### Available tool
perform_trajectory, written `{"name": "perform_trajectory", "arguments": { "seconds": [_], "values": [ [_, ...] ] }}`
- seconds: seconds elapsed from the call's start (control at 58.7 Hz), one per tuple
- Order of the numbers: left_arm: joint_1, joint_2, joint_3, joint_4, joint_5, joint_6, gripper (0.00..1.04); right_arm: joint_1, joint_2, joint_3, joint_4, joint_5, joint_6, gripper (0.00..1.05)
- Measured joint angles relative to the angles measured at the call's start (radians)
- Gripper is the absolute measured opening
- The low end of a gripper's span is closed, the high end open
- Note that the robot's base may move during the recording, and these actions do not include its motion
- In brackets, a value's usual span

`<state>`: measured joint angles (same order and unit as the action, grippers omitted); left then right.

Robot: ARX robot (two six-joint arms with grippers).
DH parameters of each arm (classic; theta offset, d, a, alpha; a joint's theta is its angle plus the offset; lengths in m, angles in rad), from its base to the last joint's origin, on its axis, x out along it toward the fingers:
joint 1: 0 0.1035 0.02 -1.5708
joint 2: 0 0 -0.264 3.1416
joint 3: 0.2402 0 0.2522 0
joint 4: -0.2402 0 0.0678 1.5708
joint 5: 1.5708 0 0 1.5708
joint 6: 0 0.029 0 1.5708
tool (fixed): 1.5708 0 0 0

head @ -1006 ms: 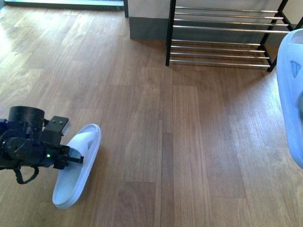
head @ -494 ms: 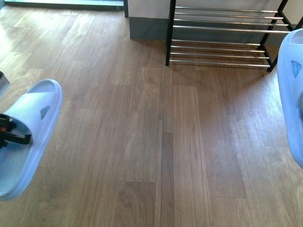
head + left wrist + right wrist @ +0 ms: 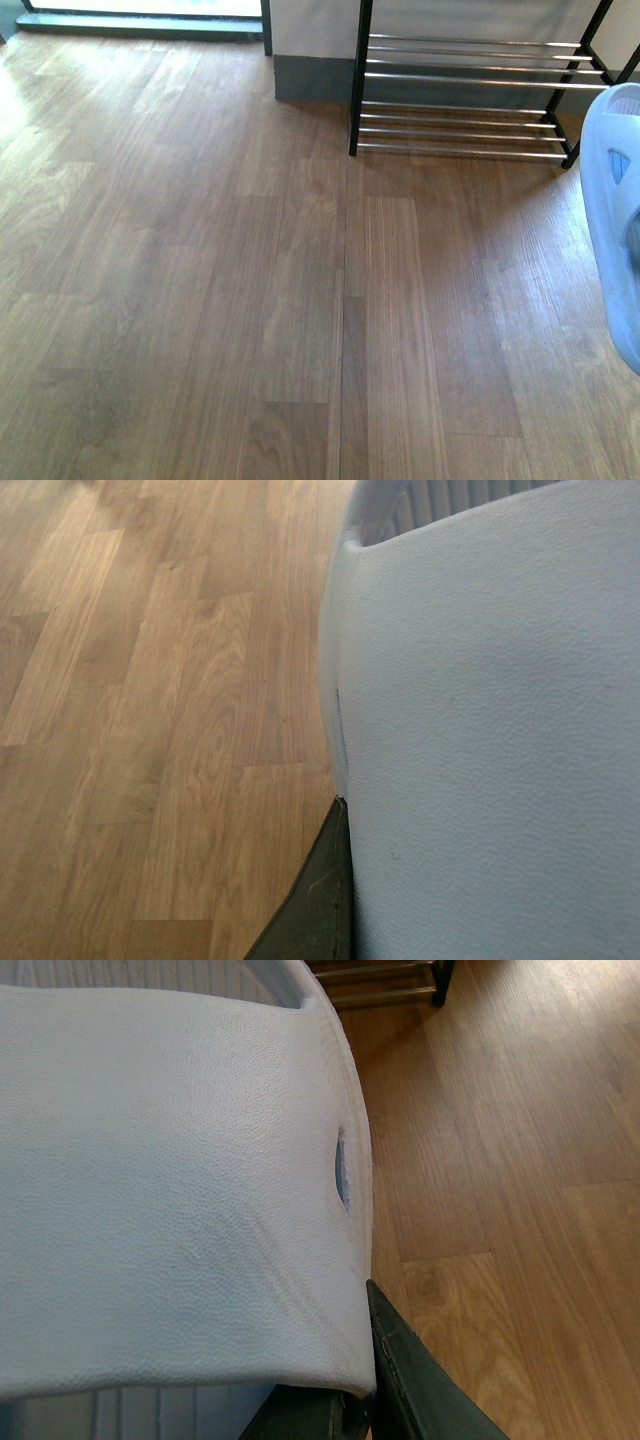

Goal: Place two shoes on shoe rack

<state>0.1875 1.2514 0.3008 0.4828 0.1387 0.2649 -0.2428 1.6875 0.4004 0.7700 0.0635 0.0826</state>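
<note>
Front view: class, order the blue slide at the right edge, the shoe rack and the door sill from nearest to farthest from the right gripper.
1. Blue slide: right edge, held in the right gripper.
2. Shoe rack: ahead, farther back.
3. Door sill: far left corner.

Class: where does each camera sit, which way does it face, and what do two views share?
Front: robot's body, looking forward and down over wooden floor to the shoe rack; no arm shows.
Left wrist: left arm, close against its light-blue slide; one dark finger shows.
Right wrist: right arm, close against the second slide; both fingers show.
Shared: front and right wrist both show second slide and shoe rack.
</note>
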Motion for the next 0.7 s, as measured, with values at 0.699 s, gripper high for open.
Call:
{"name": "perform_trajectory", "arguments": {
  "seconds": [0.699],
  "values": [
    [0.025,-0.276,-0.076,-0.122,-0.006,-0.061,0.02,0.0,0.0,0.0,0.0,0.0,0.0,0.01]
  ]
}}
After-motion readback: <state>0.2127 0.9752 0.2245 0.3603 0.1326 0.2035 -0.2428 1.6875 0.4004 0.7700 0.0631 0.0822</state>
